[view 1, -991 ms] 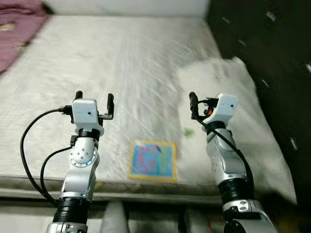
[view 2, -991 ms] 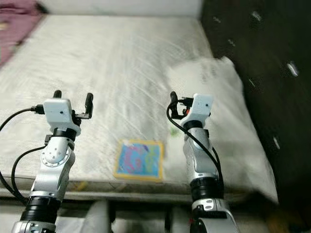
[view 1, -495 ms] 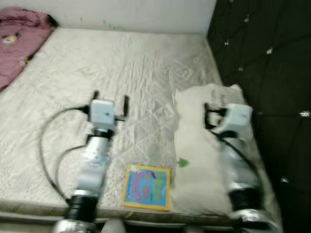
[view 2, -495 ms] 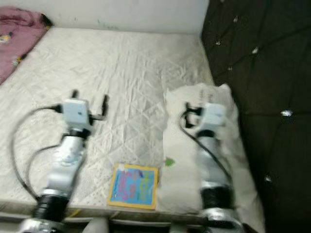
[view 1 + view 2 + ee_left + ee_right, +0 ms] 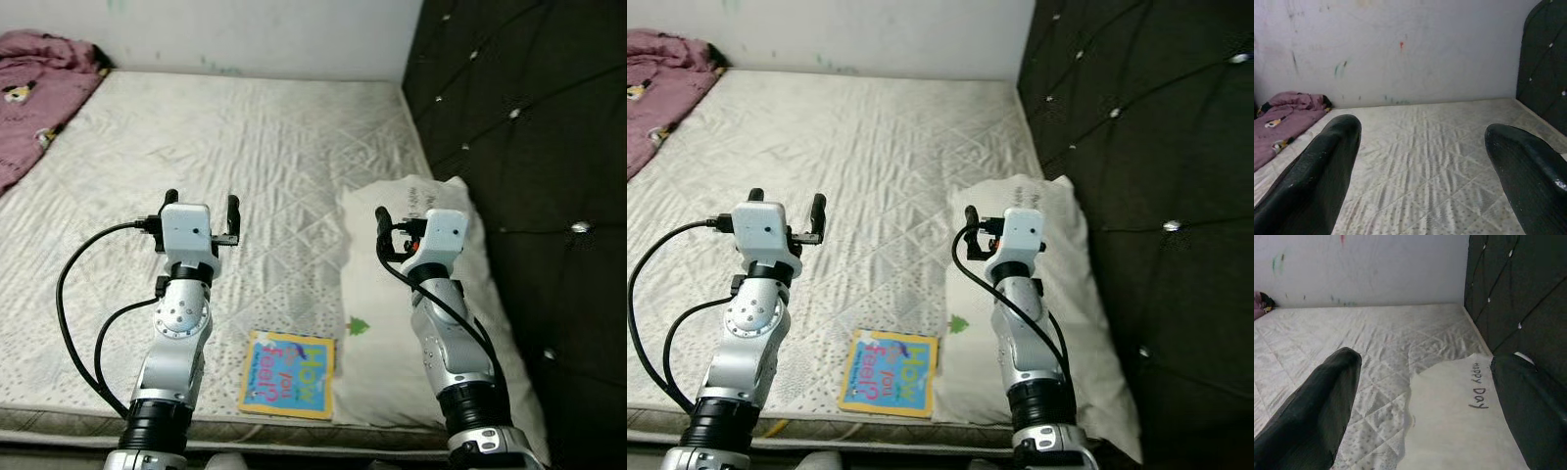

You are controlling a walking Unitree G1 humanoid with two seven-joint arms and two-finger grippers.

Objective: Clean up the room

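Observation:
A colourful children's book (image 5: 287, 374) with a yellow border lies flat on the white quilted mattress (image 5: 274, 166), near its front edge. A white pillow (image 5: 431, 323) with a small green tree print lies to the book's right, against the dark headboard; it reads "Happy Day" in the right wrist view (image 5: 1464, 421). My left gripper (image 5: 203, 201) is raised above the mattress, left of the book, open and empty. My right gripper (image 5: 404, 220) hovers over the pillow, open, with nothing between its fingers (image 5: 1317, 401). A crumpled pink blanket (image 5: 39, 88) lies at the far left.
A black tufted headboard (image 5: 519, 147) runs along the right side. A white wall (image 5: 255, 34) with small paint marks closes the far end of the bed. The bed's front edge (image 5: 59, 416) is right below my arms.
The camera has shifted and steadied, so more of the wall, blanket and headboard show. Both arms have risen higher, still with open fingers. The book and pillow lie as before.

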